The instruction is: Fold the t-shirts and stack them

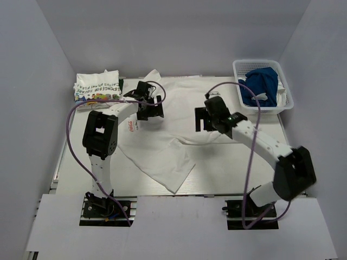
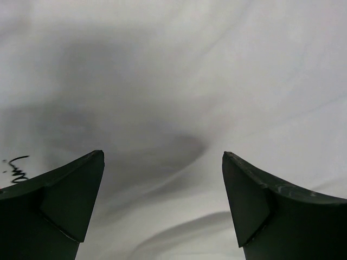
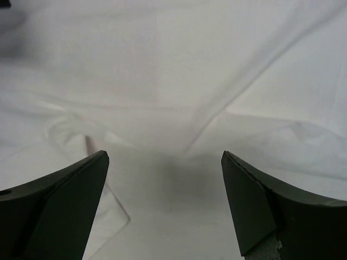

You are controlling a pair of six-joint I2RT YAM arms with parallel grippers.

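Tees sit in 3 spots per the top cam: white tee (image 1: 179, 108) spread out and crumpled across the middle of the table (image 1: 227, 173), w/ a small red print (image 1: 132, 127) near its left side. The folded cartoon-print tee (image 1: 97, 89) is at the far left corner, and the blue tee (image 1: 260, 86) is bunched in the white basket (image 1: 255, 62) far right. Left gripper (image 1: 149, 111) is over the white tee's left part, right gripper (image 1: 201, 120) over its right part, well apart from each other. Can't rly judge the jaw gap from up here tbh.

Left wrist cam: nothing but white fabric w/ soft shadows & shallow creases, plus a black squiggle (image 2: 16, 170) at the left edge. Left gripper (image 2: 162, 154) has its jaws spread wide w/ nothing between them. Can't tell if the tips touch the cloth.

Right wrist cam: white tee looks more wrinkled here, w/ a diagonal fold running up-right & a hem edge (image 3: 111, 195) lower left. Right gripper (image 3: 165, 154) has its jaws wide apart too, holding nothing. Basket & the other 2 tees only show in the top cam.
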